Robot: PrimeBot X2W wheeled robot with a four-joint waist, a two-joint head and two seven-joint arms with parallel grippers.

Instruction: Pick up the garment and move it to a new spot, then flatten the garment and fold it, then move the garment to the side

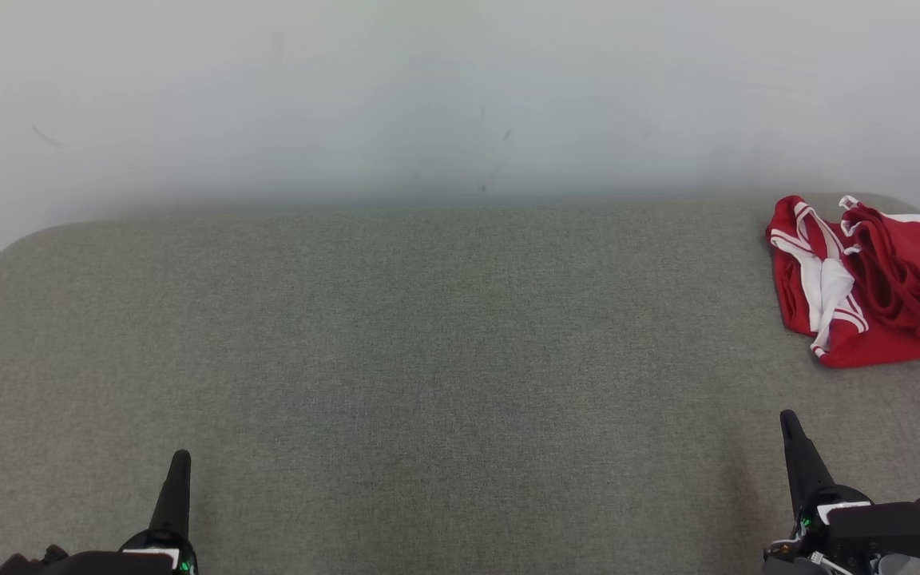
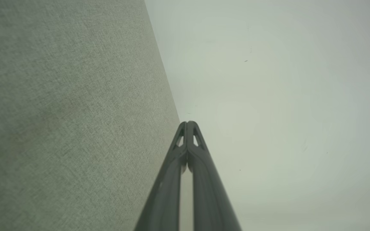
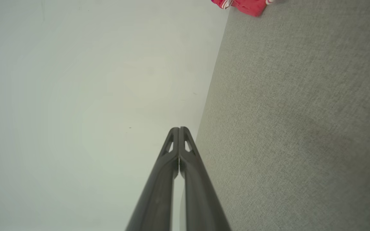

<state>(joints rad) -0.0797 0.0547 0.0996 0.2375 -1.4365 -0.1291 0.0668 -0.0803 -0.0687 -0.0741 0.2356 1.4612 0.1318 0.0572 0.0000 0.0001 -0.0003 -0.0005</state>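
Red garment with white trim lies at the far right of the counter, near the back edge. It is bunched, with trimmed edges turned over each other, and part of it is cut off by the head view's right border. A corner of it also shows at the top of the right wrist view. This fits either a rumpled pile waiting to be picked up or a loose fold already set aside; I can't call it.

Left claw sits low at the near left, fingers pressed together, nothing in them. Right claw sits low at the near right, also closed and empty, nearer the garment but clearly apart from it.

Risks, my judgement:
- The garment is half out of the head view, so any reach there is poorly seen. The claw could pinch a single layer, and the bunch would then trail and unroll.
- It lies close to the counter's right side and back edge, so a push instead of a lift could slide it off.
- The wall sits right behind the counter, so an arm going far back could bump it.
- The left claw is well apart from the garment, so a two-claw grab means a long cross reach.
- The cloth looks thin and slippery, and folds may not hold.

Surface and room: the counter has a grey woven fabric top with a rounded far-left corner and no other items on it. The wall is plain and pale with a few small dark specks. Lighting is even.
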